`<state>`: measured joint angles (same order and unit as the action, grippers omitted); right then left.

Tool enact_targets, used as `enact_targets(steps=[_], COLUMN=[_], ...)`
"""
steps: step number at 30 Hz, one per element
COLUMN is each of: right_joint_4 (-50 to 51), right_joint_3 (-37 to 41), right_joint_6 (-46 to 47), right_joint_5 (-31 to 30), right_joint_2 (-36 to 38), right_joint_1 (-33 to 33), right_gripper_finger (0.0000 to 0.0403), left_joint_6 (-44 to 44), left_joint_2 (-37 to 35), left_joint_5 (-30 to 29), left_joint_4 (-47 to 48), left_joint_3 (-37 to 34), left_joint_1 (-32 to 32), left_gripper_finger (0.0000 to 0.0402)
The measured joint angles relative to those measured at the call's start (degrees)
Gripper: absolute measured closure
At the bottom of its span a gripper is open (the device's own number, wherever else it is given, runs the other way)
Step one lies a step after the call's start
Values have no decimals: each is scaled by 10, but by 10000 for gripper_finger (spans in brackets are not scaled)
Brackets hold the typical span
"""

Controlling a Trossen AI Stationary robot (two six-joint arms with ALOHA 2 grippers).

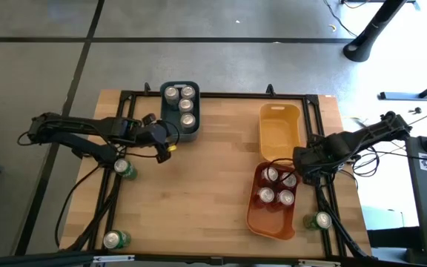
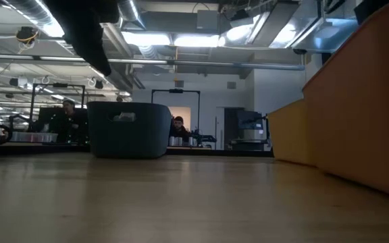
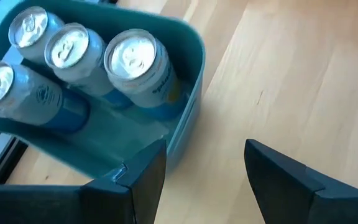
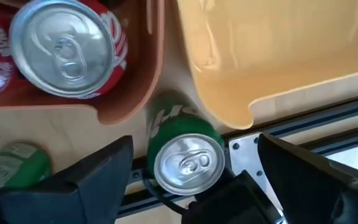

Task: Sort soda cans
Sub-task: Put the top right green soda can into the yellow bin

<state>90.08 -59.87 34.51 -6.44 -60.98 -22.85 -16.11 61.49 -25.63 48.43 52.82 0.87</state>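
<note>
Several silver soda cans (image 3: pixel 132 56) stand upright in the blue-grey bin (image 1: pixel 180 107) at the table's far left. Several red cans (image 4: pixel 64 46) stand in the orange bin (image 1: pixel 273 211) at the near right. My left gripper (image 3: pixel 204 155) hangs open over bare table just beside the blue-grey bin's near wall (image 3: pixel 188 118), with nothing between its fingers. My right gripper (image 4: pixel 194 140) is open and points down. It hangs above a green can (image 4: pixel 188 158) that stands upright by the table's right rail, between the orange bin and the yellow bin (image 1: pixel 280 130).
More green cans stand on the table at the left (image 1: pixel 124 169), the near left corner (image 1: pixel 116 239) and the near right corner (image 1: pixel 319 220). The yellow bin holds nothing. Black frame rails (image 1: pixel 325 193) run along the table's edges. The table's middle is bare wood (image 1: pixel 213 178).
</note>
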Motion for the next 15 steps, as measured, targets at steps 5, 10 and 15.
enact_targets(steps=[5,10,15], right_joint_4=[0,0,0], right_joint_3=[10,38,73], right_joint_6=[-1,-9,-16], right_joint_5=[21,55,65], right_joint_2=[0,0,3], right_joint_1=[0,0,0], right_gripper_finger=[59,59,58], left_joint_6=[10,0,0], left_joint_2=[0,0,0], left_joint_5=[0,0,0], left_joint_4=[-19,-18,-19], left_joint_3=[0,0,0], left_joint_1=[0,0,0], left_gripper_finger=[194,194,194])
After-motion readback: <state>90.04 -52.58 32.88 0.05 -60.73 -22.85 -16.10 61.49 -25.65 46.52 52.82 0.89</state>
